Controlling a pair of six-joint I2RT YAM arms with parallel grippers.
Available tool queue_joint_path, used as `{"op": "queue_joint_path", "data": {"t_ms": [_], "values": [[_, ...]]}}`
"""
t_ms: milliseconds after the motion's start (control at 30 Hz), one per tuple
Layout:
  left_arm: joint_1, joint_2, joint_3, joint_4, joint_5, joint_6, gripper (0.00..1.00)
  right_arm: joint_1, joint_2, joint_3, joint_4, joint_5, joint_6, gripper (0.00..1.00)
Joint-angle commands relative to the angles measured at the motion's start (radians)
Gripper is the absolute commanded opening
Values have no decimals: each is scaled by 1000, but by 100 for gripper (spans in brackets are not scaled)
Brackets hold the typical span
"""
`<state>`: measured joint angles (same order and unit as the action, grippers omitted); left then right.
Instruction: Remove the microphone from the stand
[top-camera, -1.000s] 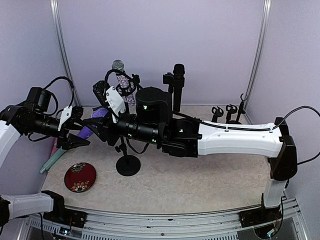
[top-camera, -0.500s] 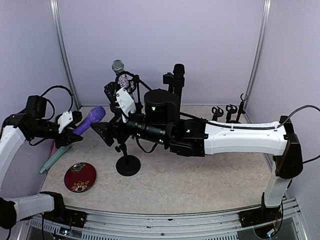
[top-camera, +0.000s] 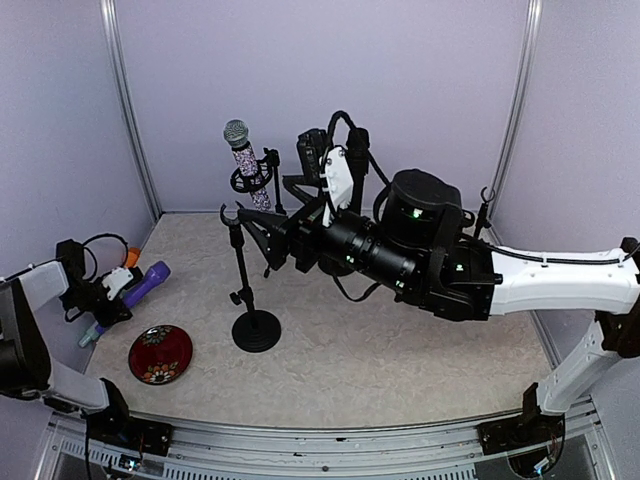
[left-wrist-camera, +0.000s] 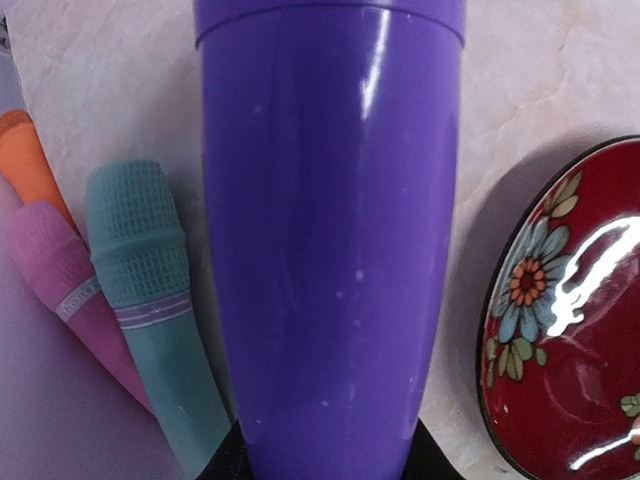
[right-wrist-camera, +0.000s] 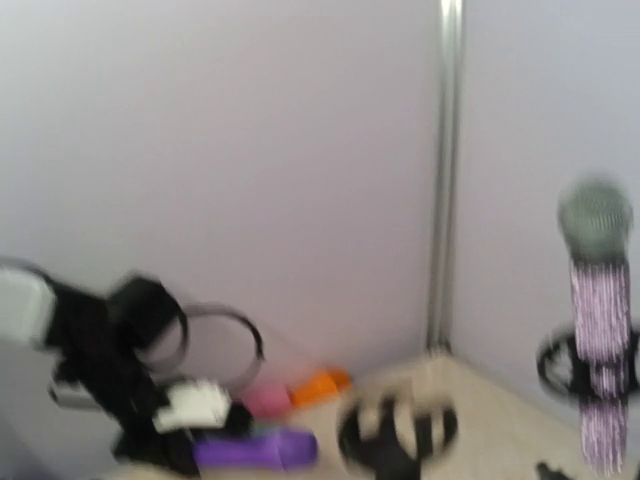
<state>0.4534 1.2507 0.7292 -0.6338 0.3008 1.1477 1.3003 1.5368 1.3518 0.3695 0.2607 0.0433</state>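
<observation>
— Where is the purple microphone (left-wrist-camera: 330, 250)?
— Clamped in my left fingers (top-camera: 128, 290), low at the worktop's (top-camera: 400, 370) left edge, well apart from the stand (top-camera: 241, 280), between the teal microphone (left-wrist-camera: 150, 300) and the red dish (left-wrist-camera: 570, 320).
— And the other side?
— My right fingers (top-camera: 258, 238) are spread wide, holding nothing, near the stand's top.
</observation>
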Motion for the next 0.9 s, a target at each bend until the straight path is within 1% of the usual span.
{"op": "queue_joint_path", "data": {"t_ms": [0, 167, 267, 333, 367, 433, 567, 700, 767, 867], "values": [[7, 41, -66, 192, -148, -40, 14, 4, -18, -93, 3, 76, 39, 89], [10, 121, -85, 256, -228, -75, 17, -4, 2, -151, -13, 89, 70, 84], [10, 148, -90, 280, -256, -89, 21, -13, 41, -163, -25, 90, 94, 81], [10, 153, -90, 276, -260, -95, 32, -13, 79, -152, -40, 99, 111, 79], [10, 150, -88, 270, -254, -96, 40, -15, 98, -142, -51, 100, 124, 78], [10, 132, -84, 240, -232, -93, 49, -18, 149, -117, -73, 100, 152, 75], [10, 76, -60, 161, -161, -88, 63, -30, 233, -60, -136, 124, 238, 75], [1, 25, -9, 56, -86, -90, 69, -40, 281, -35, -182, 116, 376, 73], [-9, -4, 22, 3, -41, -89, 72, -46, 300, -29, -185, 74, 469, 72], [-38, -42, 74, -82, 34, -95, 76, -60, 331, -8, -188, -7, 625, 73]]}}
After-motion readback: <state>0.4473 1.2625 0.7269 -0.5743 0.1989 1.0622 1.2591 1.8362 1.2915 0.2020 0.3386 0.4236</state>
